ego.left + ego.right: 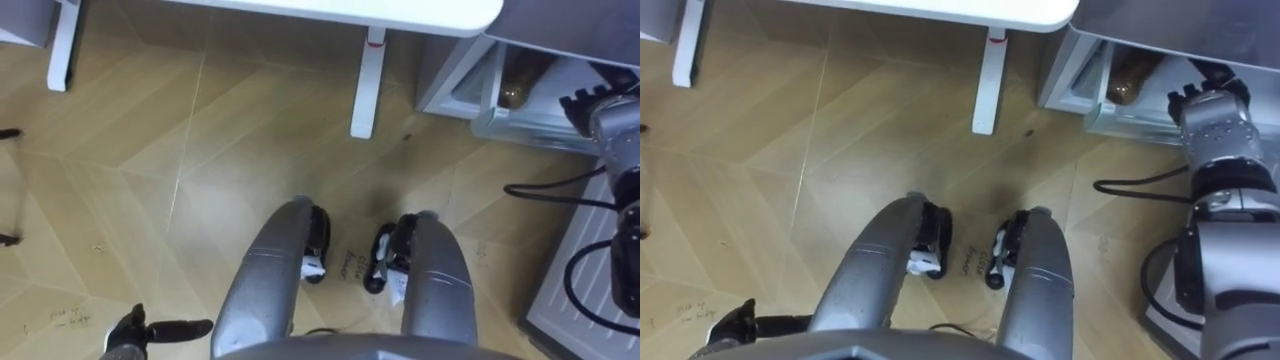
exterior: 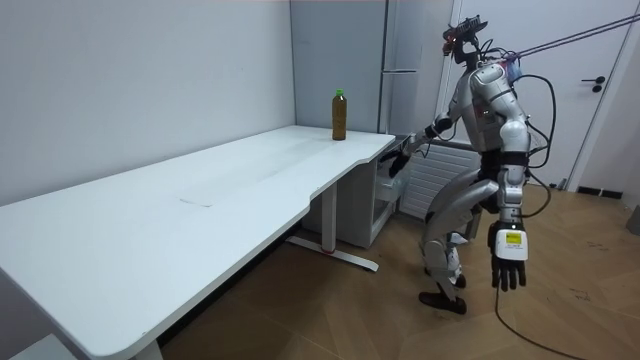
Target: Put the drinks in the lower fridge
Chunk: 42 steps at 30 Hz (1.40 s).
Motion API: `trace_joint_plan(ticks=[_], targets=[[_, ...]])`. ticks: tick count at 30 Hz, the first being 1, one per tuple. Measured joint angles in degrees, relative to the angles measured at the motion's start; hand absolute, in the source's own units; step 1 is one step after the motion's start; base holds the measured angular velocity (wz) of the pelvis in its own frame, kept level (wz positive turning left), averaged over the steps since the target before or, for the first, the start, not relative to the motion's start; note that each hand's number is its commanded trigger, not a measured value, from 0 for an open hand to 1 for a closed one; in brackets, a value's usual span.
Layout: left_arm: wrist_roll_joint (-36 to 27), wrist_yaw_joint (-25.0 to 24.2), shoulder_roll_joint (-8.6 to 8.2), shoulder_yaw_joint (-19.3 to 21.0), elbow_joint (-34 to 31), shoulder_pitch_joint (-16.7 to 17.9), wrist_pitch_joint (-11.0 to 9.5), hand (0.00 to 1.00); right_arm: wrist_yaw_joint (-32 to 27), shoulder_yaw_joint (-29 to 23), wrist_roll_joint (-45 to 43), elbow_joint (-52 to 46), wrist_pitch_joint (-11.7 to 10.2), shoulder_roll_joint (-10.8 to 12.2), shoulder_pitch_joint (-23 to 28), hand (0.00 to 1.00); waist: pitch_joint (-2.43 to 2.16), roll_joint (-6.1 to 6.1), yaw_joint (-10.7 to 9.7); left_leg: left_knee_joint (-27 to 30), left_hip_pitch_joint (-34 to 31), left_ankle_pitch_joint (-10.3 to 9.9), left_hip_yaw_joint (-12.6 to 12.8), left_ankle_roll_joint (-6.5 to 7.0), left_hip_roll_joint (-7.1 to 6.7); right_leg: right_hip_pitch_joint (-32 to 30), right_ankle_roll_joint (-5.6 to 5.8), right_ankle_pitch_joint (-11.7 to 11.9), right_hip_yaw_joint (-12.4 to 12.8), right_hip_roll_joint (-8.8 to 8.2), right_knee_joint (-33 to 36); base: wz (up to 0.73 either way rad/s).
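On the tabletop (image 2: 200,210), at the corner next to the fridge (image 2: 405,40), one bottle (image 2: 339,115) stands upright: green cap, brown liquid nearly to the neck. It's untouched, and neither hand is near it.

Robot stands on the floor in front of tabletop end and fridge, knees bent, torso leaning toward the open lower compartment (image 1: 1080,70). What looks like a second brown bottle (image 1: 1127,80) is already inside it.

Right hand (image 1: 1212,115) is out at the compartment's open edge. It's open and grips nothing; no drink in it. Left hand (image 2: 508,258) hangs at the side, fingers straight, holding nothing.

Handling, my read:
- Looks like plastic and near full, so moderate weight and fairly stiff while capped, though the wall gives under a hard squeeze.
- Smooth round wall, probably slick. Wrap the fingers around the body, thumb opposite.
- Tall and narrow, so it tips easily. Come in from the side without brushing the cap.
- Take hold at mid-body, below the shoulder. Not by the cap: too little to grip and the bottle would swing.
- Keep it upright going in; the low compartment means a deep bend.
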Motion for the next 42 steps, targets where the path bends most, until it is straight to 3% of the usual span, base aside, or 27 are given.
trace_joint_plan(ticks=[5, 11, 18, 22, 27, 33, 34, 35, 37, 39, 40, 42], targets=[[-0.1, 0.1, 0.11, 0.0, -0.2, 0.9, 0.6, 0.00, 2.9, 4.3, -4.1, 0.3, 0.0, -0.8, 0.0, 0.00, 0.02, -0.05, 0.0, -1.8, 2.7, 0.1, 0.6, -0.12, 0.45, 2.4, 0.08, 0.4, 0.4, 0.63, -1.7, -0.07], [-0.1, -0.1, 0.11, -0.4, 0.1, 0.8, 0.9, 0.00, 5.9, 4.4, -3.6, 3.1, 1.3, -0.8, 0.3, 0.00, 0.18, -0.47, -0.2, -5.5, 6.9, 1.0, 0.5, -0.55, 0.91, 6.7, -0.16, 1.4, -0.3, 1.30, -5.9, -0.03], [-0.1, -2.7, 0.12, 0.3, 1.7, 0.7, 0.9, 0.00, 9.5, 4.4, -3.5, 7.7, 2.8, -0.7, 1.9, 0.00, 0.17, -0.53, -0.1, -8.5, 11.5, 1.3, 0.0, -0.55, 1.09, 12.0, 0.40, 1.8, -1.0, 1.77, -9.7, 0.02], [0.0, -4.1, 0.12, 0.5, 2.3, 0.5, 0.9, 0.00, 11.6, 4.4, -4.8, 7.8, 4.8, -0.4, 3.9, 0.00, 0.23, -0.61, -0.1, -10.7, 14.6, 1.4, 0.2, -0.46, 1.02, 14.9, 0.62, 1.9, -1.2, 1.77, -11.6, 0.00], [0.0, -5.0, 0.11, 3.5, 2.6, 0.7, 0.8, 0.00, 15.6, 4.4, -8.6, 9.7, 7.1, 0.1, 7.5, 0.00, 0.40, -0.91, -0.6, -16.2, 21.4, 2.6, 0.2, -0.61, 0.73, 21.9, 1.27, 2.7, -1.7, 2.04, -16.8, 0.02], [0.0, -5.8, 0.12, 5.0, 4.0, 0.7, 0.8, 0.00, 19.7, 4.3, -14.4, 9.6, 8.1, 0.1, 12.3, 0.00, 0.07, -0.93, -2.1, -21.2, 29.1, 3.1, 0.2, -0.34, 0.80, 30.0, 2.42, 4.1, -2.0, 3.05, -23.2, -0.02], [-0.1, -6.0, 0.10, 5.0, 4.0, 0.8, 0.8, 0.00, 20.8, 4.0, -14.2, 9.5, 8.1, 0.1, 14.0, 0.00, -0.17, -0.93, -2.4, -22.2, 30.8, 3.2, 0.1, -0.26, 0.80, 32.0, 2.79, 4.4, -2.1, 3.29, -24.7, 0.04], [-0.1, -6.3, 0.01, 5.0, 4.2, 1.2, 0.8, 0.00, 21.4, 4.0, -14.1, 8.6, 8.1, 0.3, 15.9, 0.00, -0.78, -0.79, -2.4, -23.2, 32.4, 3.2, -0.3, -0.21, 0.87, 34.1, 3.11, 4.9, -2.4, 3.72, -26.6, 0.00], [0.1, -6.4, -0.02, 5.1, 4.6, 1.7, 0.8, 0.00, 22.8, 3.9, -13.9, 7.9, 8.1, 0.9, 18.6, 0.00, -1.52, -1.04, -3.0, -25.4, 35.8, 3.4, -0.4, -0.01, 0.94, 37.6, 3.52, 5.8, -2.5, 4.29, -29.7, -0.02], [0.1, -6.4, -0.25, 6.6, 4.5, 2.8, 0.8, 0.00, 24.5, 3.0, -13.5, 7.2, 7.8, 2.1, 22.1, 0.00, -2.11, -1.29, -3.4, -28.3, 39.7, 3.8, -0.7, -0.03, 1.08, 42.1, 3.95, 7.1, -2.6, 5.10, -33.8, -0.02], [0.0, -6.3, -0.51, 7.8, 4.5, 3.6, 0.7, 0.00, 25.7, 1.4, -13.5, 7.0, 6.7, 3.6, 25.0, 0.00, -2.90, -1.65, -3.6, -30.3, 42.1, 4.1, -0.8, 0.05, 1.09, 44.8, 4.18, 7.9, -2.8, 5.49, -36.6, 0.04], [0.0, -6.2, -1.26, 9.1, 4.5, 4.9, 0.6, 0.00, 27.4, -0.8, -13.5, 5.9, 5.6, 5.7, 29.4, 0.00, -3.09, -1.65, -3.9, -32.6, 45.6, 4.2, -0.9, 0.11, 1.09, 48.8, 4.57, 8.7, -3.6, 5.82, -39.6, 0.05]])
